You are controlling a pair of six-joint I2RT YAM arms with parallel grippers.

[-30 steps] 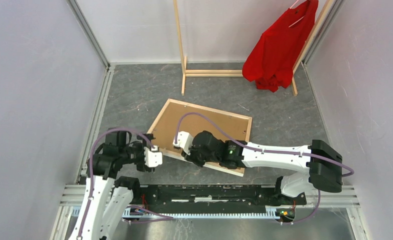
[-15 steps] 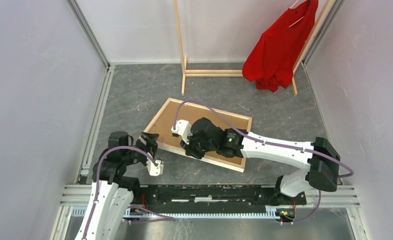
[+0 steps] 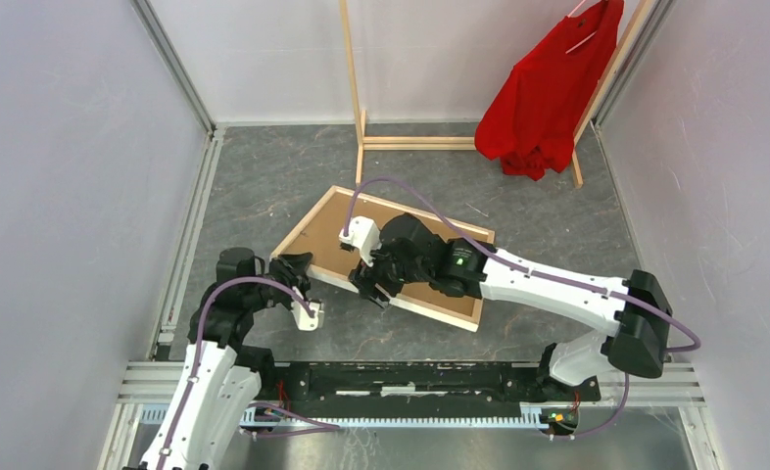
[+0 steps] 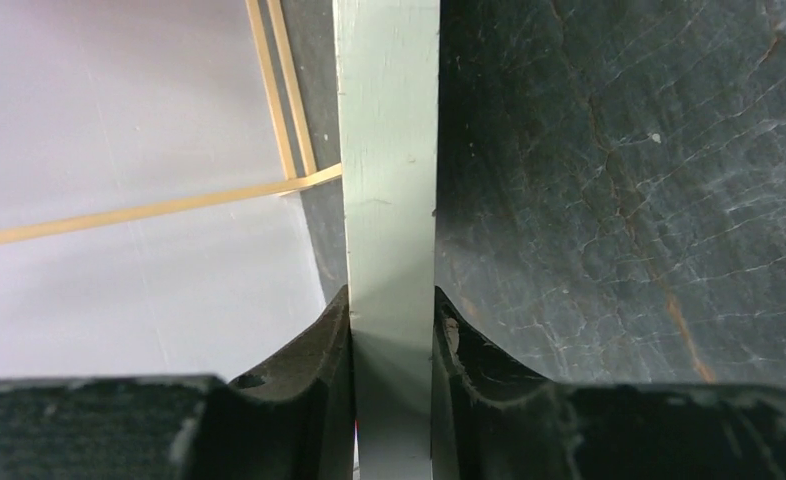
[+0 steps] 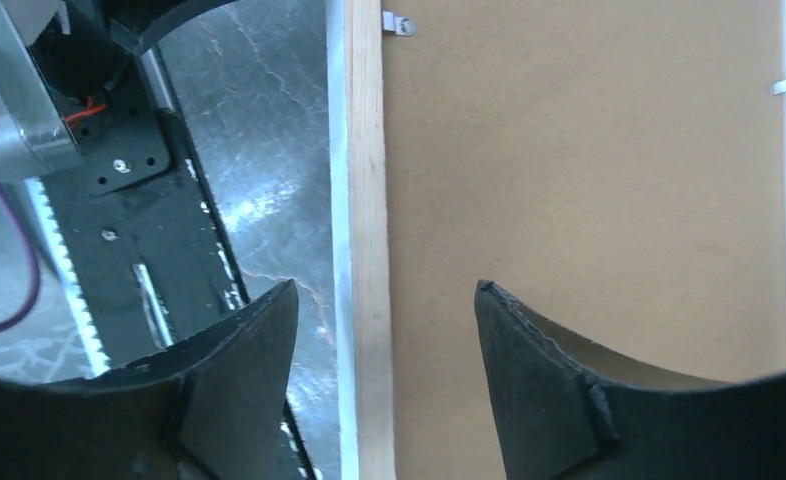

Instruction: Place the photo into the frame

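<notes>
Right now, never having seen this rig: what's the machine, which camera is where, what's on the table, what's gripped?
The machine is a left arm and a right arm, bolted at the near edge of a grey table, each ending in a two-finger claw. The wide picture looks down from above and behind them. The other two come from cameras on the wrists. The frame is held up off the table at its left end, wooden back up, with the photo inside it, brown board showing. Behind stands a wooden rack with a red shirt. The left claw is shut on the frame's white edge. The right claw is open, fingers either side of the near rail, holding nothing.
</notes>
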